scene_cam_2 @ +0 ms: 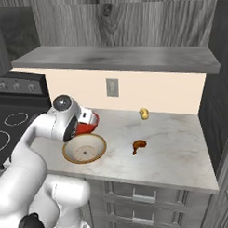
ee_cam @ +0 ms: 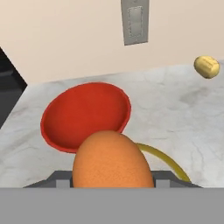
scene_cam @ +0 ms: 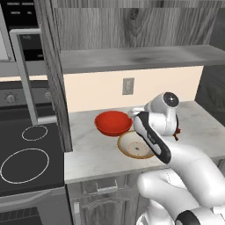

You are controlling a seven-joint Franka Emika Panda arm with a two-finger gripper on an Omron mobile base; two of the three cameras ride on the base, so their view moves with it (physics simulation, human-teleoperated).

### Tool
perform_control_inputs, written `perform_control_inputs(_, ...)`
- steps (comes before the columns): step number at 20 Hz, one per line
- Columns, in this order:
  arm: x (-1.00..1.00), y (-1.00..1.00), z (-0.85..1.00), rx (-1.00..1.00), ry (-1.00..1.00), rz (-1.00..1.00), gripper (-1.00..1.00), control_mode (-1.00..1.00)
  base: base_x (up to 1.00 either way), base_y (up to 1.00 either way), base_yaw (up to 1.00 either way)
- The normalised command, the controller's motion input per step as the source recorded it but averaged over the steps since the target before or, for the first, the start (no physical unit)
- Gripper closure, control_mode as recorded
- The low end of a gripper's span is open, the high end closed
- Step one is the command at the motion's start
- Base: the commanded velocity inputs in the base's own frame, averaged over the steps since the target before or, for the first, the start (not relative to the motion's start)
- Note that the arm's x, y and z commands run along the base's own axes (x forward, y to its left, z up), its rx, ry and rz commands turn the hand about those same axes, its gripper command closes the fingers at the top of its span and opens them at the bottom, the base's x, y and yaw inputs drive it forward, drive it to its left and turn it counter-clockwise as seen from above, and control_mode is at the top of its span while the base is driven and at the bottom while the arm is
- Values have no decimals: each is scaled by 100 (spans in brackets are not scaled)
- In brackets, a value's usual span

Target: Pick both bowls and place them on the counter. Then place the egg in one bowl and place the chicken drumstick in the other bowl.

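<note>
The counter [scene_cam_2: 182, 155] is a pale marbled slab. On it rest a red bowl [scene_cam: 113, 122] and a beige bowl [scene_cam_2: 84, 148], just beside each other; a drumstick [scene_cam_2: 139, 145] mid-slab; and a small yellowish item [scene_cam_2: 144, 113] near the back wall.

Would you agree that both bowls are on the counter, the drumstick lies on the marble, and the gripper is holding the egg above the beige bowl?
Yes: the hand view shows the gripper holding the egg above the beige bowl. Both bowls are on the counter; the drumstick lies on the marble.
</note>
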Motion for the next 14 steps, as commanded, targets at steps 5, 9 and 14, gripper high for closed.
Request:
perform_control_inputs(5, 28, 37, -2, 0, 0, 0, 100, -100, 0, 0, 0)
perform_control_inputs(9, 21, 31, -3, 2, 0, 0, 100, -100, 0, 0, 0)
perform_control_inputs(14, 22, 20, -13, 1, 0, 0, 100, -100, 0, 0, 0)
